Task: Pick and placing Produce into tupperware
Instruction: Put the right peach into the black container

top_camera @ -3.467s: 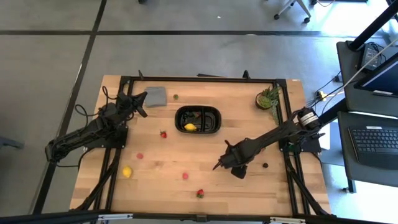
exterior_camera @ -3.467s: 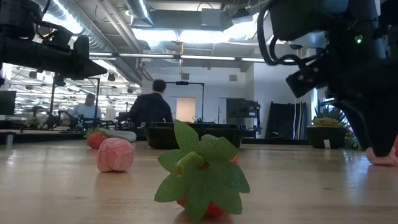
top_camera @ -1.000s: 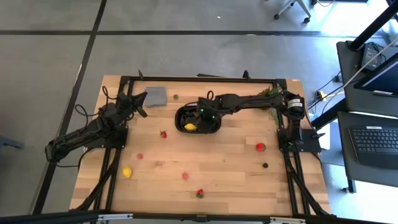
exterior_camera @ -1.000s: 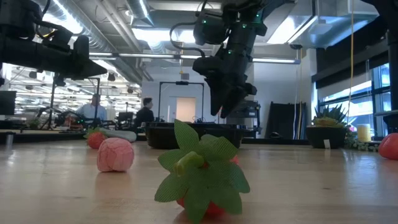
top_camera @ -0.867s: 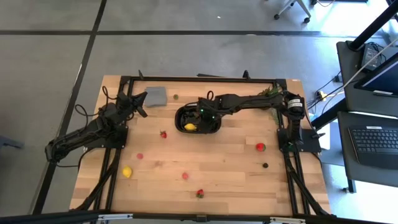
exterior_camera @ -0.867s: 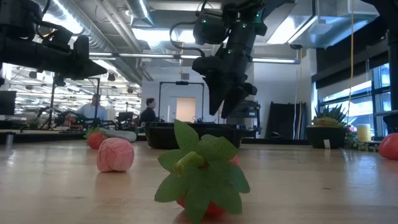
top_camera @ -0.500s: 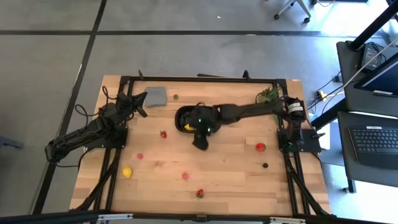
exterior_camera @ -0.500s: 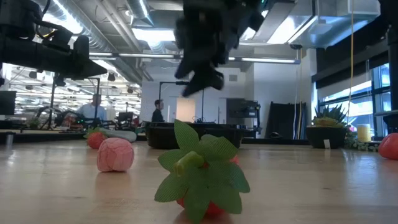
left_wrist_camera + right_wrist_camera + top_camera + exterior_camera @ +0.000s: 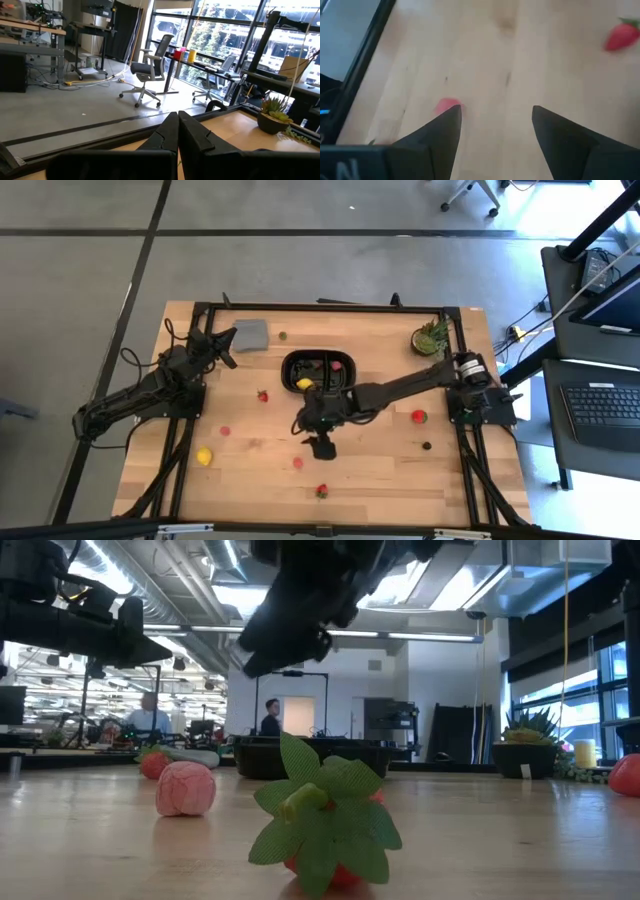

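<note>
The tupperware, a black tray (image 9: 345, 385), lies at the table's far middle with a yellow lemon (image 9: 305, 384) and a red piece (image 9: 336, 365) inside. Loose produce is scattered on the wood: a strawberry (image 9: 262, 395), two pink pieces (image 9: 225, 430) (image 9: 297, 463), a lemon (image 9: 204, 456), a leafy strawberry (image 9: 321, 491), a red piece (image 9: 419, 417) and a dark berry (image 9: 427, 446). My right gripper (image 9: 298, 424) (image 9: 495, 120) hangs open above the wood, just on the near side of the tray, with nothing between its fingers. My left gripper (image 9: 228, 345) (image 9: 177, 132) waits shut at the far left.
A flat grey piece (image 9: 250, 333) lies beside my left gripper. A potted plant (image 9: 430, 338) stands at the far right. A black frame (image 9: 320, 307) rims the table. In the right wrist view a pink piece (image 9: 449, 106) lies close ahead and a strawberry (image 9: 622, 36) farther off.
My right gripper has swung from above the tray toward the table's near edge and a little left, out over the bare wood, rolling as it went. The tray's inside, which the arm covered before, now shows the red piece.
</note>
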